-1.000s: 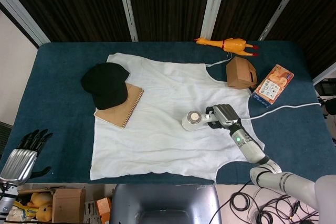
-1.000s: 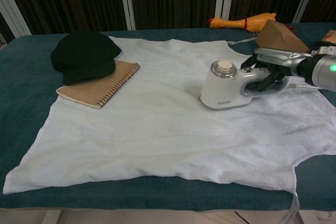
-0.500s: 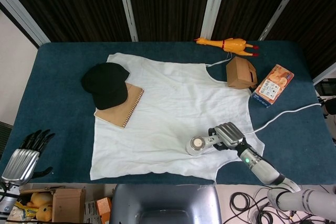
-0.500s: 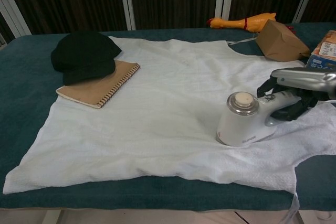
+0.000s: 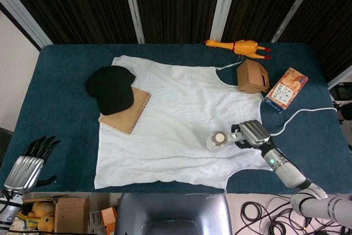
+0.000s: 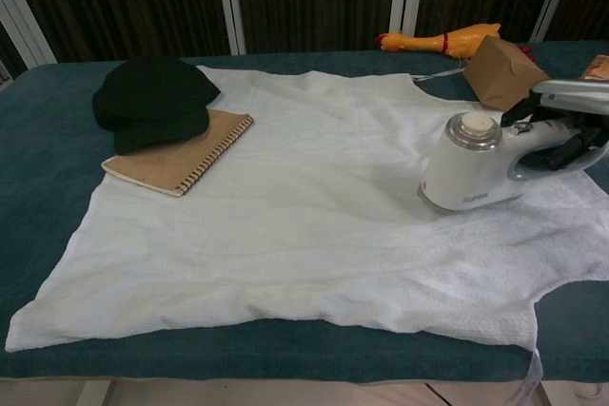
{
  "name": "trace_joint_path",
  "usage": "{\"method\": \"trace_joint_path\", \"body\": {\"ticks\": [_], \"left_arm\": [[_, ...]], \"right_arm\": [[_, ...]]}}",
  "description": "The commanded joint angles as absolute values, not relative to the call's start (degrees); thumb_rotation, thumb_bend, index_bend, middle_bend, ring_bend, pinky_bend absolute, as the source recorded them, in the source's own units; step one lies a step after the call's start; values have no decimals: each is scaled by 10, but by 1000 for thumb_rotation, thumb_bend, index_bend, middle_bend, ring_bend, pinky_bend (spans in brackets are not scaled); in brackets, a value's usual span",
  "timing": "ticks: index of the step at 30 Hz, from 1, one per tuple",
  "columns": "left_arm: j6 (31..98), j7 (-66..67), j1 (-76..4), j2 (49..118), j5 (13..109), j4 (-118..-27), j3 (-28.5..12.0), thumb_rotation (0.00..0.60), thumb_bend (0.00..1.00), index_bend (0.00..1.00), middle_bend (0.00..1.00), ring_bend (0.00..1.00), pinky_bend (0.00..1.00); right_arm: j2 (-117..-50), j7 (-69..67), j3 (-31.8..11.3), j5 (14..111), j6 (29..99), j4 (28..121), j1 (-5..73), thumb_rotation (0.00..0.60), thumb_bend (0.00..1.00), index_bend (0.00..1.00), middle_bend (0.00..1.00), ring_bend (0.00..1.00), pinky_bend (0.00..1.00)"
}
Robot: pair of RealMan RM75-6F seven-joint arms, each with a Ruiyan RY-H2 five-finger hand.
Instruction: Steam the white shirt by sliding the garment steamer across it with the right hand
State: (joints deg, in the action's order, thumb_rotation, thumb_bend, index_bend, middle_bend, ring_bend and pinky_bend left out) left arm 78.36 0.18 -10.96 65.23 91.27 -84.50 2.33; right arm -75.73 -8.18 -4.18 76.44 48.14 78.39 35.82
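Observation:
The white shirt lies spread flat on the blue table. My right hand grips the handle of the white garment steamer, which rests on the shirt's right side, near its armhole. The steamer's white cord trails off to the right. Off the table's front left corner hangs my left hand, holding nothing, with its fingers apart.
A black cap sits on a tan spiral notebook over the shirt's left edge. Behind the steamer are a brown cardboard box, an orange carton and a rubber chicken.
The right hand slid the steamer toward the shirt's front hem, then to the right and slightly back. The left hand stayed put.

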Motion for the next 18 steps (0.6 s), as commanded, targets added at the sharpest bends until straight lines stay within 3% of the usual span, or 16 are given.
{"method": "trace_joint_path", "body": {"ticks": [1, 11, 18], "left_arm": [[780, 4, -111, 654, 912, -846, 23, 600, 26, 129, 71, 14, 112], [768, 13, -117, 657, 907, -847, 23, 600, 26, 129, 71, 14, 112], [772, 11, -115, 654, 907, -848, 23, 600, 27, 129, 71, 15, 112]], "right_arm": [[-789, -104, -71, 735, 469, 715, 373, 600, 817, 1000, 1000, 1000, 1000], [-857, -95, -73, 718, 423, 591, 396, 600, 817, 1000, 1000, 1000, 1000], [-831, -110, -56, 740, 425, 626, 382, 600, 817, 1000, 1000, 1000, 1000]]}}
